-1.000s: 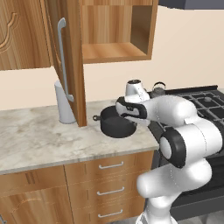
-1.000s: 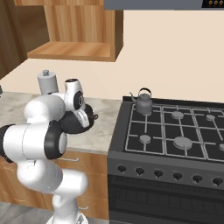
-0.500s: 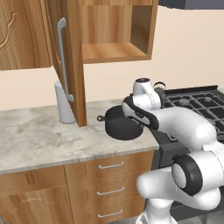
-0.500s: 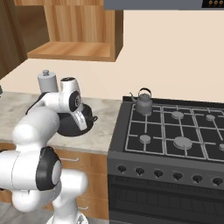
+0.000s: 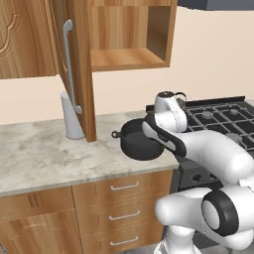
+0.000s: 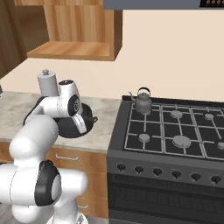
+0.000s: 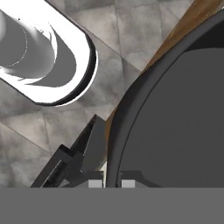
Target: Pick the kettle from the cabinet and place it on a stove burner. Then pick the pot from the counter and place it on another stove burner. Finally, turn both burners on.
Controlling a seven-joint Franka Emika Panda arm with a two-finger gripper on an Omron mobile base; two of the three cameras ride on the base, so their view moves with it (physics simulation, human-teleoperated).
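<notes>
A: Where's the pot [image 5: 139, 143]?

B: Off the counter [image 5: 44, 158]. It hangs tilted in the air over the counter's right end, just left of the stove [image 6: 175, 140], mouth tipped toward the arm. One small loop handle sticks out on its left side in the left base view.

A: And the tool [image 7: 109, 183]?

B: Clenched on the pot's rim. In the hand view the two finger tips sit either side of the dark rim at the bottom, with the pot's grey inside filling the right half. In the base views the hand itself hides the grip.

A: Kettle [image 6: 142, 102]?

B: Upright on the far left burner of the stove, spout pointing left, thin handle arched over the lid. Well apart from the pot.

A: Other burners [image 6: 180, 141]?

B: Bare under the black grates. A row of knobs runs along the stove's front.

A: Cabinet [image 5: 124, 34]?

B: Door swung open toward the near side, long silver bar handle [image 5: 69, 64] facing left. The shelf inside is bare wood.

A: Anything else on the counter?

B: A tall grey canister [image 5: 72, 116] stands at the far edge against the wall, partly behind the open door. From the right base view it shows just behind the arm's upper joint. Drawers with silver handles sit below the counter.
</notes>
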